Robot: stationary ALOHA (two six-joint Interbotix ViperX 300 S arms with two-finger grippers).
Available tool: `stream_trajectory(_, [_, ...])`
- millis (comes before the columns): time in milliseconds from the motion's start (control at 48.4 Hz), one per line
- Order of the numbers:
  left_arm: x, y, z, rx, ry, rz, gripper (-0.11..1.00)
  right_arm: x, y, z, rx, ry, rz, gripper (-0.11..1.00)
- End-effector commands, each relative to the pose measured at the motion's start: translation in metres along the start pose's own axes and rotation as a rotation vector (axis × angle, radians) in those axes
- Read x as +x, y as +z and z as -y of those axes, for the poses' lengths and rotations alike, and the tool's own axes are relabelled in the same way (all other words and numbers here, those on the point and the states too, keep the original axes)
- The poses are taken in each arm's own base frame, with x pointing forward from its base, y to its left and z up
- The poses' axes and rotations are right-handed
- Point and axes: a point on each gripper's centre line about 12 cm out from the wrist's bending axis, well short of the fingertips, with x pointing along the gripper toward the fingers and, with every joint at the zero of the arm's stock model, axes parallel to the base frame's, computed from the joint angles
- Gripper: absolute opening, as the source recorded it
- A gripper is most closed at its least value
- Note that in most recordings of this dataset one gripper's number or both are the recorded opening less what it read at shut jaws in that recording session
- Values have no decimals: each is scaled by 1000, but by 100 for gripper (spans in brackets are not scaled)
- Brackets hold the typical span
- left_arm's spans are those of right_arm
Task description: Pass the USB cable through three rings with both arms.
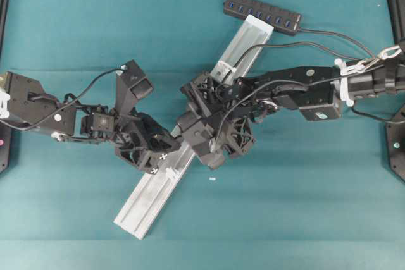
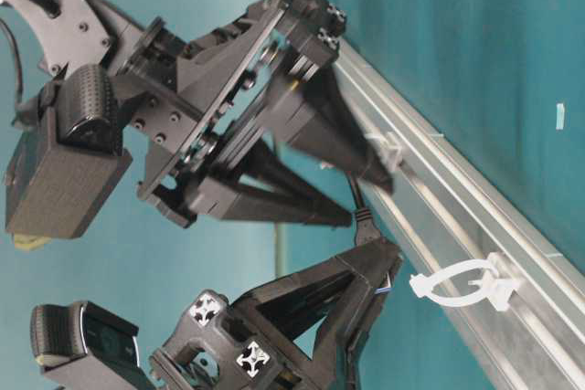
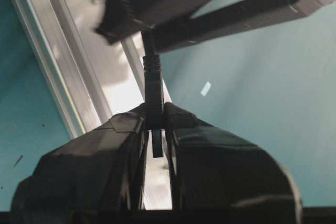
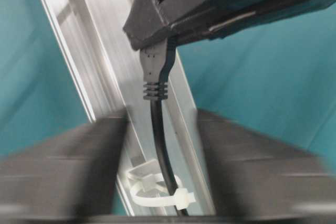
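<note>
I see the left gripper (image 3: 155, 129) clamped on the USB cable (image 4: 160, 145) plug just above the rail (image 1: 152, 197). Right gripper (image 4: 160, 129) jaws apart around the cable, which threads a ring (image 4: 157, 192).

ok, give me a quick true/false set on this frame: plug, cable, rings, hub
1. Left fingers grip the USB plug. True.
2. In the right wrist view the cable runs through a white ring. True.
3. Right fingers are clamped on the cable. False: they stand apart on either side of it, blurred, not touching.
4. The hub lies at the lower end of the rail in the overhead view. False: it sits at the upper end.
</note>
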Motion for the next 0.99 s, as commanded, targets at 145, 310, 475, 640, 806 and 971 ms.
stream_trajectory(145, [-4,5,8,6,-27,19,10,0,-2,-3,10,48,-27,6])
stream_trajectory(310, [-4,5,5,2,-17,18,10,0,0,-1,10,44,-24,6])
stream_trajectory(475, [-5,7,2,-3,-11,23,10,0,2,1,7,41,-21,6])
stream_trajectory(640, [-5,6,2,-4,-9,17,36,0,0,1,5,45,-25,6])
stream_trajectory(806, [-12,5,12,-14,-33,17,84,0,-1,0,-14,55,-36,6])
stream_trajectory(971, [-38,-4,23,-11,-55,-10,95,0,-3,-4,-85,86,-60,6])
